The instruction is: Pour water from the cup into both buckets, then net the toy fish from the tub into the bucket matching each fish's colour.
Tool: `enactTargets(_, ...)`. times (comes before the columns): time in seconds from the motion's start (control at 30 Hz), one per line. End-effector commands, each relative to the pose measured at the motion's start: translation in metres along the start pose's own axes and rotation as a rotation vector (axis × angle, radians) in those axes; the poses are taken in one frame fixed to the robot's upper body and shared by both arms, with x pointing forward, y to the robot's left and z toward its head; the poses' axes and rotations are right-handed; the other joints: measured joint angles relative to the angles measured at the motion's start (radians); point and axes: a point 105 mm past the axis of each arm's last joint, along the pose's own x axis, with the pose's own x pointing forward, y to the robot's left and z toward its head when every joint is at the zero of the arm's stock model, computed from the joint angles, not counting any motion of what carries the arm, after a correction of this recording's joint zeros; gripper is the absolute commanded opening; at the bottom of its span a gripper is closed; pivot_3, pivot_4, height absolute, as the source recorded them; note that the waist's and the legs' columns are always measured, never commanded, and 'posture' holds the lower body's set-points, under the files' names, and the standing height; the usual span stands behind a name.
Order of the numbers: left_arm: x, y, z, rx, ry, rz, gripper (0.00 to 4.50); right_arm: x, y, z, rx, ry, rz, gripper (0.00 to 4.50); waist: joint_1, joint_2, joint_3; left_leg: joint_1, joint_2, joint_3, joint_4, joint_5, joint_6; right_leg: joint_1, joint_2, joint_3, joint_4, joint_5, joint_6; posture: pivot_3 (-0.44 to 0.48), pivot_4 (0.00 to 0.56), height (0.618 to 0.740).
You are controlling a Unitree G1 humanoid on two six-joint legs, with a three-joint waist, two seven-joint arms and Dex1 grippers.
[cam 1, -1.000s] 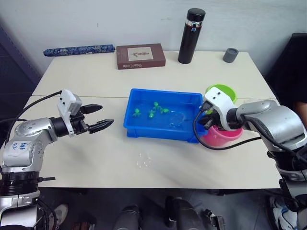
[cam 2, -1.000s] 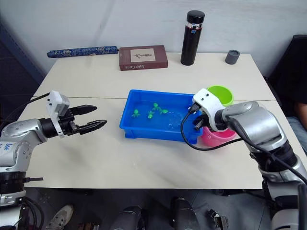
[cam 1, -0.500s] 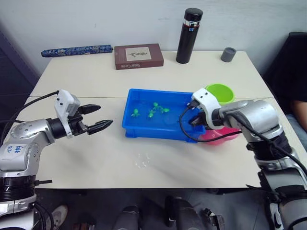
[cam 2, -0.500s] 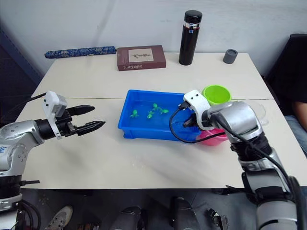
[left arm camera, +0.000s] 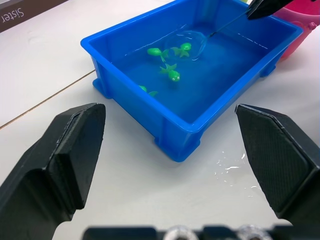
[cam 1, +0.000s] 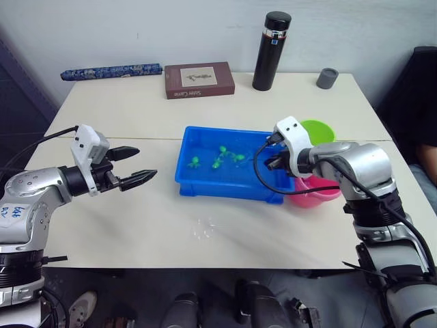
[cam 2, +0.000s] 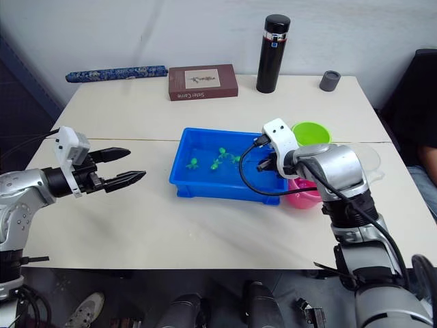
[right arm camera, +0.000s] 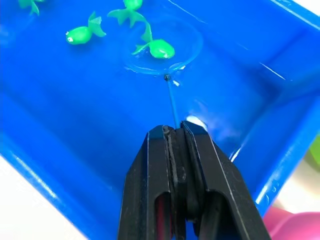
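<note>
Small round net (right arm camera: 162, 47) with clear mesh and thin black stick, dipped in the water of the shallow bright blue rectangular plastic tub (cam 1: 205, 192), one tiny green plastic toy fish (right arm camera: 159, 48) inside its hoop. Stick pinched between the pressed-together black fingers of the right end effector (right arm camera: 176, 135), held above the tub's right end. Nearest on the pale worktop (cam 1: 136, 225), a small splash of water drops (cam 1: 203, 229) just in front of the tub. Left end effector (cam 1: 133, 167) hovering over the worktop well to the left of the tub, fingers spread apart and holding nothing. More green fish (cam 1: 195, 161) floating in the tub's middle, close together. Just right of the tub, a small round pink plastic bucket (cam 1: 319, 193), and behind it, touching or nearly so, a lime green plastic bucket (cam 1: 319, 128). Farther back, a brown book (cam 1: 199, 79), a long blue patterned folded umbrella (cam 1: 109, 70), a tall black flask (cam 1: 271, 51) and a small grey cup (cam 1: 327, 77) near the wall.
</note>
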Motion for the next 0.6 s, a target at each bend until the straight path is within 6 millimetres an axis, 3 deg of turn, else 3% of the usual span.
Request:
enactTargets(0.03, -0.001, 0.001, 0.015, 0.043, -0.043, -0.018, 4.47, -0.022, 0.001, 0.012, -0.004, -0.068, 0.025, 0.0, -0.001, 0.0, 0.0, 0.0, 0.0, 0.0, 0.0, 0.0, 0.0, 0.0, 0.0, 0.0, 0.0, 0.0, 0.0, 0.0, 0.15, 0.74)
enactTargets(0.33, 0.014, 0.002, 0.02, 0.06, -0.059, -0.075, 4.47, -0.056, 0.0, 0.012, 0.02, -0.115, 0.064, 0.0, 0.0, 0.0, 0.0, 0.0, 0.0, 0.0, 0.0, 0.0, 0.0, 0.0, 0.0, 0.0, 0.0, 0.0, 0.0, 0.0, 0.15, 0.74)
enactTargets(0.6, 0.034, 0.006, 0.026, 0.083, -0.083, -0.135, 4.47, -0.1, -0.037, 0.03, 0.092, -0.261, -0.067, 0.0, 0.001, 0.0, 0.0, 0.0, 0.0, 0.0, -0.001, 0.0, 0.0, 0.0, 0.0, 0.0, -0.001, 0.0, 0.0, 0.0, 0.15, 0.74)
